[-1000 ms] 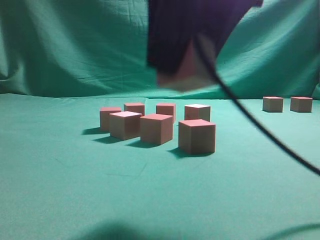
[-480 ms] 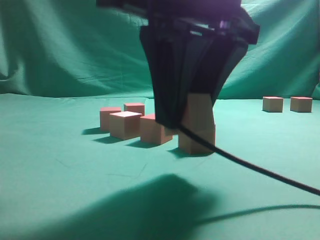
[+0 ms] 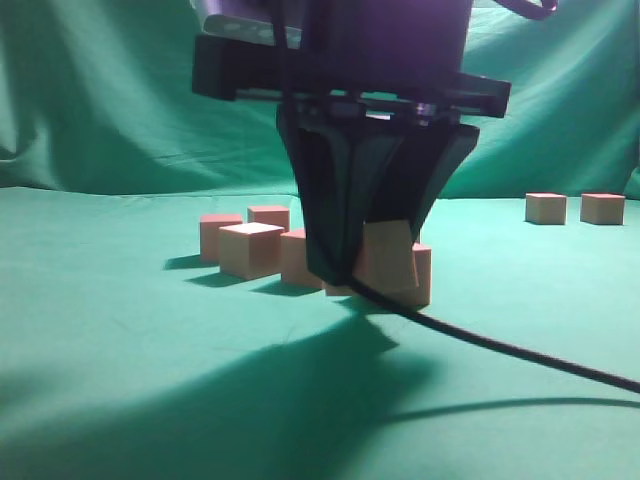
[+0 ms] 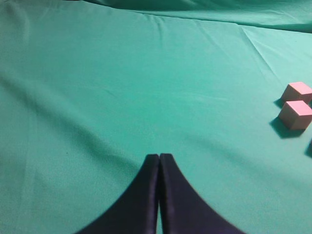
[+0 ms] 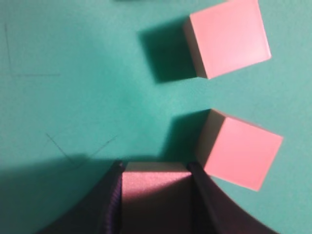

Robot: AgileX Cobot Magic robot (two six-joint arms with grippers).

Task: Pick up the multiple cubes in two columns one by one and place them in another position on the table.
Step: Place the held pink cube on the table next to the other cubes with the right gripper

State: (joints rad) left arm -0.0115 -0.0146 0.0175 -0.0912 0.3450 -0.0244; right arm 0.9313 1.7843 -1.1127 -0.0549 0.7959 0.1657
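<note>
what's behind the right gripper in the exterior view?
The right gripper, shut on a cube, stands in front of the cluster. Four cubes show at its left and another's edge at its right. Any cubes directly behind it are covered.

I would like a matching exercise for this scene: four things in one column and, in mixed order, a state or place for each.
Things:
1. right gripper
2. left gripper
3. two far cubes
4. table

States or places:
A. shut, holding nothing
B. covered in green cloth
C. closed on a cube
D. side by side, far right in the exterior view

Pairs: 1-C, 2-A, 3-D, 4-B
</note>
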